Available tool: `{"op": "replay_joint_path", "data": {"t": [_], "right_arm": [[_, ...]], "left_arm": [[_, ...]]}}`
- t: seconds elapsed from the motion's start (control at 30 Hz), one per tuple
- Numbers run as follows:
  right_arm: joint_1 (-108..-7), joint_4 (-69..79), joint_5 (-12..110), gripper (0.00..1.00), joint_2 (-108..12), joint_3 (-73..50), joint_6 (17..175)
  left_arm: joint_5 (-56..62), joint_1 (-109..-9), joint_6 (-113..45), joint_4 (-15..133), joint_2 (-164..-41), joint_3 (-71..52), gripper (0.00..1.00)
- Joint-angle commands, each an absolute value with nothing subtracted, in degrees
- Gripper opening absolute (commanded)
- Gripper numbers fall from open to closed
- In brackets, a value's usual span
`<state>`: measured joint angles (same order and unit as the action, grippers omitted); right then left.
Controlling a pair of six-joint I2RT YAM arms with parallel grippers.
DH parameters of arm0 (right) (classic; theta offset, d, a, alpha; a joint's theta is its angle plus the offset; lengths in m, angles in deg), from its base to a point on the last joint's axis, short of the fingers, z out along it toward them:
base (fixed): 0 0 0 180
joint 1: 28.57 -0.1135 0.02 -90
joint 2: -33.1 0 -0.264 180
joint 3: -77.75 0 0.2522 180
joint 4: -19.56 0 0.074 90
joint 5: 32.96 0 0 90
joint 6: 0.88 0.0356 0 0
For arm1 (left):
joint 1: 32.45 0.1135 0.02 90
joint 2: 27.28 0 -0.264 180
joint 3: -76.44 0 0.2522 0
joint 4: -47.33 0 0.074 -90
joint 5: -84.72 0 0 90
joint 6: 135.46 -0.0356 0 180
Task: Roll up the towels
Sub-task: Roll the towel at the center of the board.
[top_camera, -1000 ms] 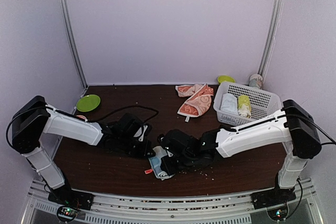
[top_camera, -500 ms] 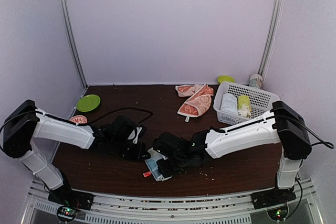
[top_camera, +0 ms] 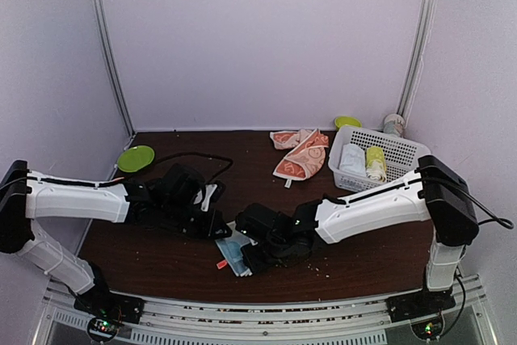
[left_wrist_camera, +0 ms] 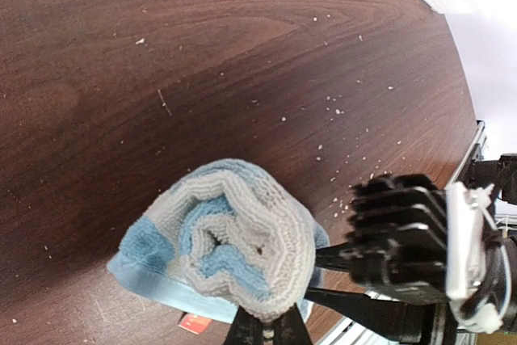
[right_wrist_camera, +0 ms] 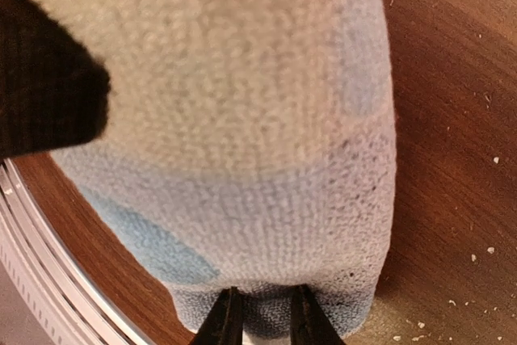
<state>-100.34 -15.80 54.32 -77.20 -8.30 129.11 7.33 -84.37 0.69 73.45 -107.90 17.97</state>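
Dark wooden table (top_camera: 161,268), near edge: blue towel (top_camera: 233,250), nearly rolled, pinched by tight-closed left gripper (left_wrist_camera: 273,322) and narrowly parted right gripper (right_wrist_camera: 260,306), now dragged slightly leftward; orange towel (top_camera: 300,155) remains unrolled.

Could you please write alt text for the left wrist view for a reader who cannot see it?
A light blue towel, rolled into a spiral seen end-on, lies on a dark wooden table. The left gripper is shut at its near edge, and the right gripper clasps its side.
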Motion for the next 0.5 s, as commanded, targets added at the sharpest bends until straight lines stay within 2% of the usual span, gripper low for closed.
{"op": "replay_joint_path", "data": {"t": [0.0,0.2,0.47], "right_arm": [[-100.7,-20.3,55.2,0.23,-80.3,-8.4,128.6],[-100.7,-20.7,54.7,0.22,-81.3,-9.4,128.3],[-100.9,-21.8,54.4,0.22,-82.2,-10.6,128.0]], "left_arm": [[6.6,-84.5,-0.7,73.1,-107.3,15.5,0.00],[3.5,-84.5,-0.5,74.5,-107.5,19.6,0.00],[1.2,-84.5,0.8,71.9,-113.5,24.1,0.00]]}}
